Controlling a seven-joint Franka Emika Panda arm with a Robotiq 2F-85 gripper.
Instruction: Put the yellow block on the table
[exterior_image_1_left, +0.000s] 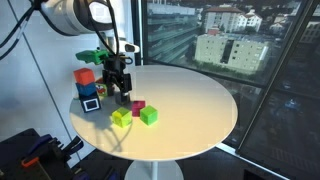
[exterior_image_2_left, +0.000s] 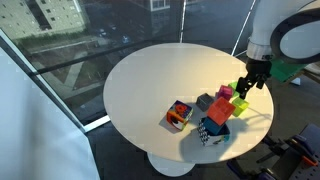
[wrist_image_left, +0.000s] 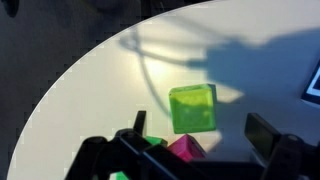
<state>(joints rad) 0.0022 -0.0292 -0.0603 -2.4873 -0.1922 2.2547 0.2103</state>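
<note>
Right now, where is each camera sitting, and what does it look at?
An exterior view: beside the table, looking across it; arm and gripper show.
An exterior view: higher up, looking down on the table; arm and gripper show.
Wrist view: on the arm, looking down at the yellow block; open gripper shows.
All share the table.

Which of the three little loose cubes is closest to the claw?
The magenta cube, right by the gripper; the yellow block and green cube lie farther out.
</note>
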